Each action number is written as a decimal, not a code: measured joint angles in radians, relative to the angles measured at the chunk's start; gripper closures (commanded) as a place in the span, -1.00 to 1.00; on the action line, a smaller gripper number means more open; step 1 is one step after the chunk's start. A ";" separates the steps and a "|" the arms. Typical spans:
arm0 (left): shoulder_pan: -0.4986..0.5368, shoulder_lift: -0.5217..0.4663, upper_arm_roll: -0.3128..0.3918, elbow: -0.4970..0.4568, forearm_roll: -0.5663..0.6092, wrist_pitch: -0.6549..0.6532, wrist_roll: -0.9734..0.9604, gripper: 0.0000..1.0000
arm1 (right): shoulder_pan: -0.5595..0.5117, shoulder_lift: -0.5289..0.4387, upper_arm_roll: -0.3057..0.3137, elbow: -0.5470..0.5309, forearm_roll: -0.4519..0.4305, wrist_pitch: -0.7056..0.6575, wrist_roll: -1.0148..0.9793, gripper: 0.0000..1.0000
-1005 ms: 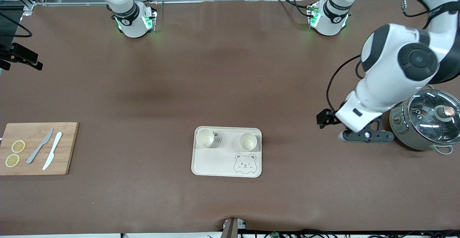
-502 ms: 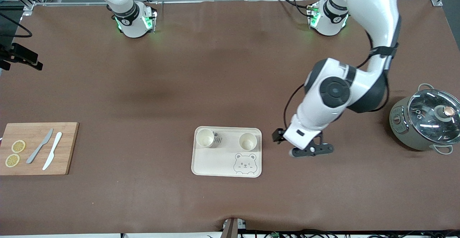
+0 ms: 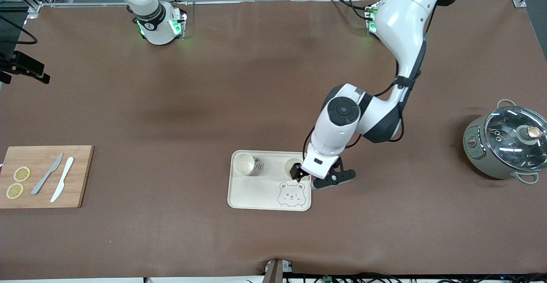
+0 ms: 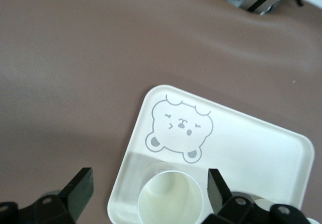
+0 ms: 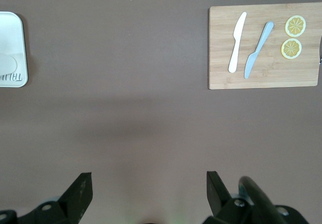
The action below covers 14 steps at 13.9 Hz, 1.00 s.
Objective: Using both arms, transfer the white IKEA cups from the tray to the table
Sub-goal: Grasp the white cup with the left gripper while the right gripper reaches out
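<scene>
Two white IKEA cups stand upright on the cream bear tray (image 3: 256, 193). One cup (image 3: 243, 164) is at the tray's corner toward the right arm's end. The other cup (image 3: 292, 165) is toward the left arm's end and partly hidden by the left hand. My left gripper (image 3: 299, 172) is open just above that cup. In the left wrist view the cup (image 4: 170, 200) sits between the spread fingers (image 4: 79, 188) of the gripper (image 4: 148, 190), untouched. My right gripper (image 5: 148, 191) is open and empty, high over bare table; it is at the left edge of the front view.
A wooden cutting board (image 3: 45, 176) with two knives and lemon slices lies at the right arm's end; it also shows in the right wrist view (image 5: 264, 45). A grey pot with a glass lid (image 3: 506, 146) stands at the left arm's end.
My left arm has swung from beside the pot across the table to the tray, and its open gripper is now over the cup. The cups, tray and right arm have not moved.
</scene>
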 measured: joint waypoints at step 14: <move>-0.056 0.100 0.017 0.006 0.000 0.002 -0.012 1.00 | 0.045 0.156 0.023 0.025 0.003 0.044 0.055 -1.00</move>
